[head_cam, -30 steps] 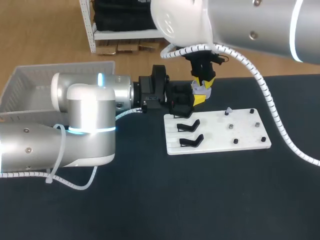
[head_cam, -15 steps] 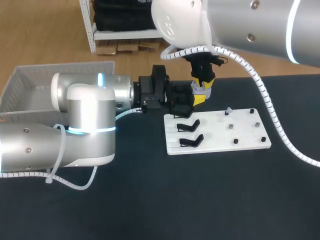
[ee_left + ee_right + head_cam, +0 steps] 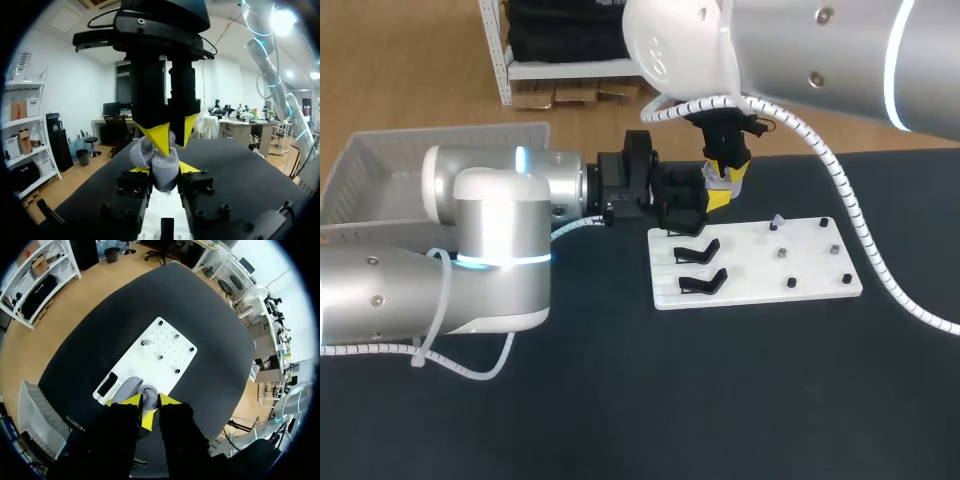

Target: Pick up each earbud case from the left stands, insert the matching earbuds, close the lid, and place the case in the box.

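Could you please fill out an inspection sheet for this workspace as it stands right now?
Surface: black table, white pegboard on it.
Job's things: open earbud case held above the board's stand end; two black stands bare; likely earbud on a peg; white box at left.
Clutter: nothing seen.
End effectors: left end effector shut on the case; right end effector at the case from above, grip unclear.
Cables: right arm's conduit hangs over the board; left arm's conduit loops below its arm.
Surroundings: white shelf behind the table; desks and chairs further off.
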